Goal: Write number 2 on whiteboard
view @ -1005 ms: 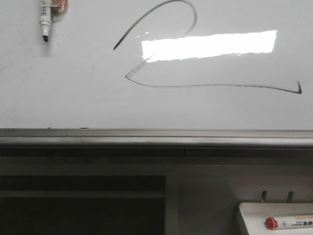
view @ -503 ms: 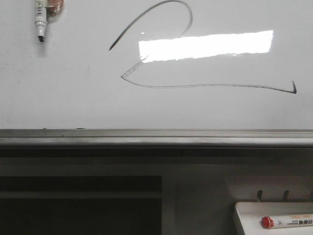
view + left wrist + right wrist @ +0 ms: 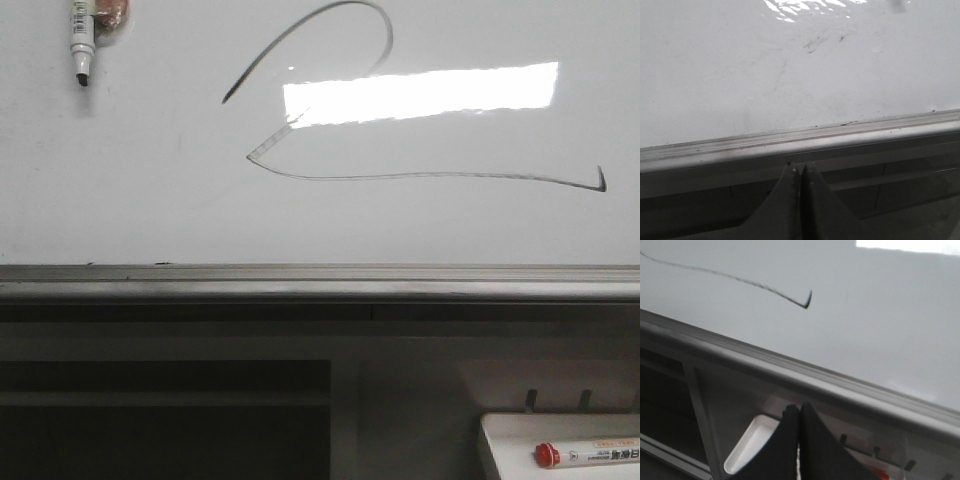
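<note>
The number 2 (image 3: 400,177) is a thin dark stroke across the whiteboard (image 3: 130,200), with a curved top, a long base line and a small end tick at the right. The base line's end and tick also show in the right wrist view (image 3: 807,300). The board's grey ledge (image 3: 320,280) runs below it. My left gripper (image 3: 800,167) is shut and empty, just below the ledge (image 3: 840,137). My right gripper (image 3: 799,407) is shut and empty, below the ledge and over a white tray (image 3: 747,450). Neither gripper shows in the front view.
An uncapped black-tipped marker (image 3: 80,45) hangs tip-down at the board's upper left, beside something pinkish. A small white tray (image 3: 520,440) at the lower right holds a red-capped marker (image 3: 590,455). A bright light glare crosses the board. Dark shelving lies under the ledge.
The whole front view has shifted slightly to the left and then settled. The stroke itself looks the same.
</note>
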Robot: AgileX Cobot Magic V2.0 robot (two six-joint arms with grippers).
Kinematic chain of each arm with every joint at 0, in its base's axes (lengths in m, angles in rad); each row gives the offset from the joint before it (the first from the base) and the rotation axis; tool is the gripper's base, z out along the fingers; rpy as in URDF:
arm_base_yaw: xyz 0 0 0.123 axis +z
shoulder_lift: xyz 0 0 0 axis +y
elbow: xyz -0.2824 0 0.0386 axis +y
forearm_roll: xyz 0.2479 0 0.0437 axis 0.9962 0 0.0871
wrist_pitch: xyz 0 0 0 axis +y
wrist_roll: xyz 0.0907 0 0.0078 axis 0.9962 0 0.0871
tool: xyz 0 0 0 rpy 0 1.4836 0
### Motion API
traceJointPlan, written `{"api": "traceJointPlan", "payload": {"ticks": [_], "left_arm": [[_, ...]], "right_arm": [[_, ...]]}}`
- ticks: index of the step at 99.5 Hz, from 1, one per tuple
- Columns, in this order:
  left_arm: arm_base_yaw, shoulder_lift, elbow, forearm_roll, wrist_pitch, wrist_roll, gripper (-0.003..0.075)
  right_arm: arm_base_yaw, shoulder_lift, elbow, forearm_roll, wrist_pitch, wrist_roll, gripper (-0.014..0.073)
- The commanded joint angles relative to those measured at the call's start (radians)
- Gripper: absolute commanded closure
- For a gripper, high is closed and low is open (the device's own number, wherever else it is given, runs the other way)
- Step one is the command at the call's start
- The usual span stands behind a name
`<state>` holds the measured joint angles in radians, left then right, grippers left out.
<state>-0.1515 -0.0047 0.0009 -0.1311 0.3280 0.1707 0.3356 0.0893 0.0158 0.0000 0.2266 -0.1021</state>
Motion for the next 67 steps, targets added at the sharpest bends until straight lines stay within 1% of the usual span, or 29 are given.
{"api": "traceJointPlan", "payload": {"ticks": [1,4,10,67], "left_arm": [[0.0,-0.026,0.012,-0.002,-0.065,-0.007,0.0741],[0.0,-0.026,0.012,-0.002,-0.065,-0.007,0.0741],[0.0,-0.026,0.012,-0.002,-0.065,-0.007,0.0741],[0.0,-0.026,0.012,-0.002,-0.065,-0.007,0.0741]], "right_arm": [[-0.028,-0.059,0.024,-0.012,0.061,0.01,0.0664],[-0.033,-0.081,0.024,-0.016,0.084,0.01,0.0664],[-0.042,-0.123,0.024,-0.016,0.071,0.01,0.0664],[-0.043,-0.119,0.024,-0.017,0.069,0.01,0.0664]]}}
